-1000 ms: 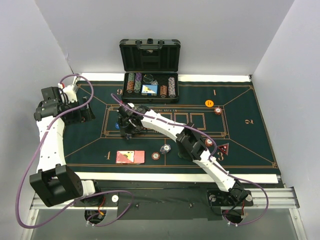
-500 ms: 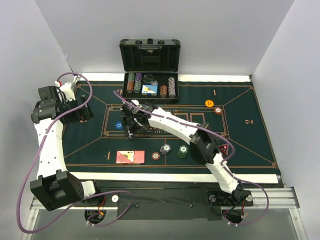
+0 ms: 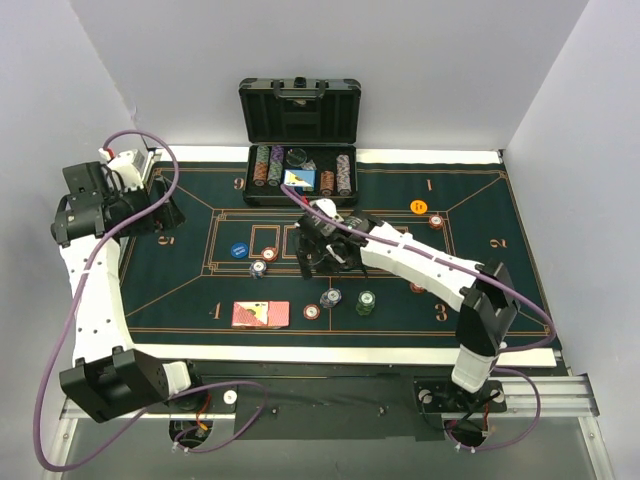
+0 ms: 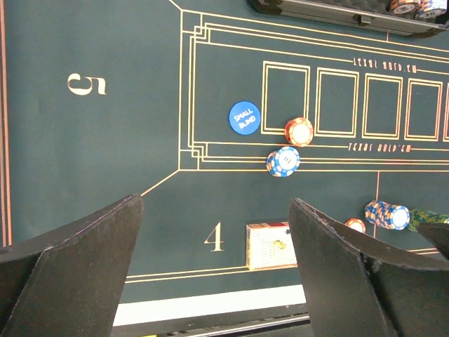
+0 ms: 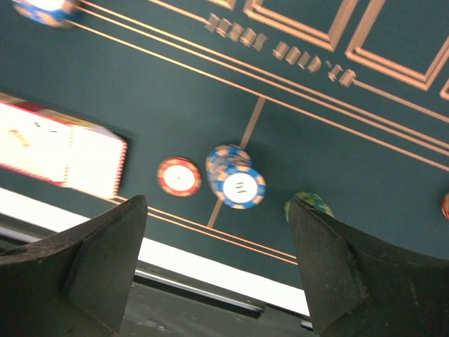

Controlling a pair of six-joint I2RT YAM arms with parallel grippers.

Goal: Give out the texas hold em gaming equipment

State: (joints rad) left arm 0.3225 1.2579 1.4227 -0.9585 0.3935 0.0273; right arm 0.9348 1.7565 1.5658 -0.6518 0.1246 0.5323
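Top view: the right pincer [image 3: 312,255] hangs released over the middle of the surface [image 3: 180,290], and the left pincer [image 3: 158,215] gapes near the left edge. The playing cards [image 3: 260,314] lie by the near edge and the black case [image 3: 300,110] at the far edge.

Left wrist view: the blue disc [image 4: 244,116] sits just beside a red-striped chip [image 4: 299,130].

Right wrist view: a blue chip stack [image 5: 236,181] lies past the parted fingers.
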